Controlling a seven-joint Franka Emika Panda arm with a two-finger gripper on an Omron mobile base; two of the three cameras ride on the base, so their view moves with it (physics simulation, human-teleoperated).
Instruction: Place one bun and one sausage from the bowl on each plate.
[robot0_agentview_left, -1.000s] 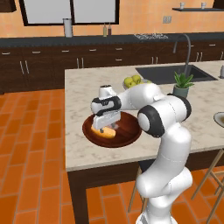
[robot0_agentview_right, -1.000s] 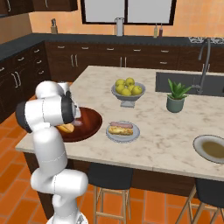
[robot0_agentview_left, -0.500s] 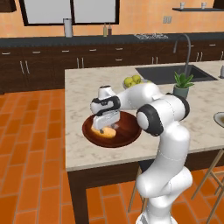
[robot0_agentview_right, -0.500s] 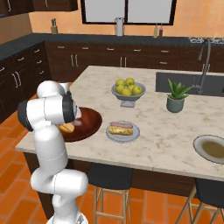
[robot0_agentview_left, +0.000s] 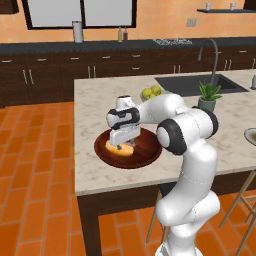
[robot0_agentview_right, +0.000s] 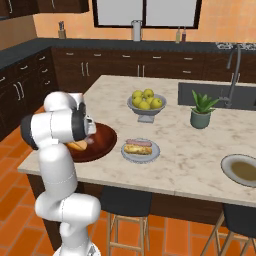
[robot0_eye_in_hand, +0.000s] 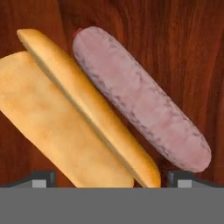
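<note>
1. At the left of the desk, the wide wooden bowl sits near the front edge. It holds the remaining bun and sausage, which lie side by side and touching, the bun to the left in the hand view.
2. The claw hangs low inside the bowl, right above the bun. Its fingers are spread wide, one on each side of the bun's near end, and pinch nothing. This looks like the line-up for a grasp on the bun.
3. Just right of the bowl, a grey plate already carries a bun and a sausage, so that serving looks done.
4. Behind it, a pedestal bowl of green apples and a potted plant stand clear of the work.
5. Far right, a second plate has no bun or sausage. It is probably where this pair should go, a long reach across the desk.
</note>
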